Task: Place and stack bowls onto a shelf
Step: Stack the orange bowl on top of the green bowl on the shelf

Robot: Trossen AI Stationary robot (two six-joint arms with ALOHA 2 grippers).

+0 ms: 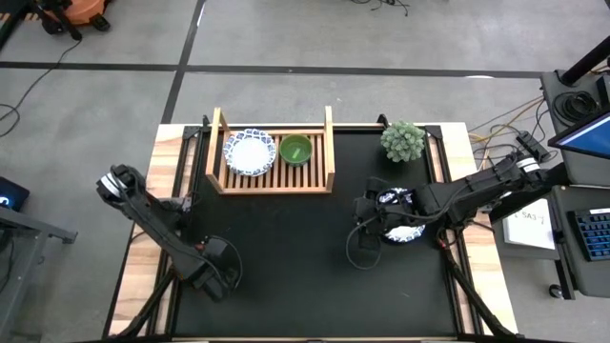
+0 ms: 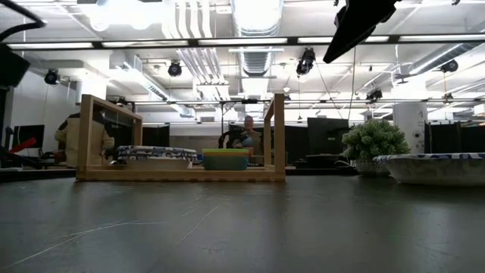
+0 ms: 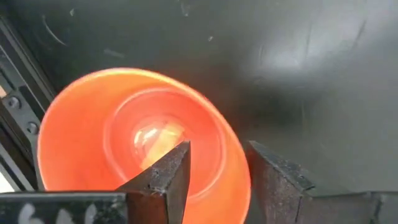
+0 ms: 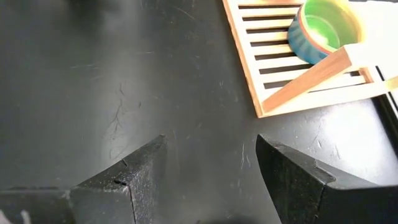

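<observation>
A: What does your left pincer [image 3: 217,149] have under it?

B: Look at your left wrist view. The red bowl [image 3: 134,143] sits on the black table [image 1: 286,257] directly below the pincer. 1 finger [image 3: 168,177] reaches inside the bowl and the other stands outside, so the rim lies between them. The fingers are apart with a gap showing, and nothing is pinched. The bowl is upright and holds nothing.

A: And ahead of that pincer?

B: The shelf [image 1: 276,181], well beyond it toward the far edge of the table. It holds 2 things side by side. On the side nearer your left pincer is a white bowl with a blue patterned rim [image 1: 249,152]. Just beside it is the green bowl [image 1: 295,150]. Your right wrist view shows the green one nested in a blue bowl [image 4: 305,43]. From table height the patterned stack looks more than 1 bowl deep, but you cannot count it.

A: The right pincer [image 4: 210,142]?

B: Released, with its 2 fingers spread wide over bare table and nothing between them. The shelf's near corner lies ahead of it, with the green-in-blue stack just past the side rail. Behind its fingers, under the right arm's wrist, another white bowl with a blue rim [image 1: 408,233] rests on the table, partly hidden by the arm. The small green plant [image 1: 403,141] stands beyond that arm, near the table's far edge.
</observation>
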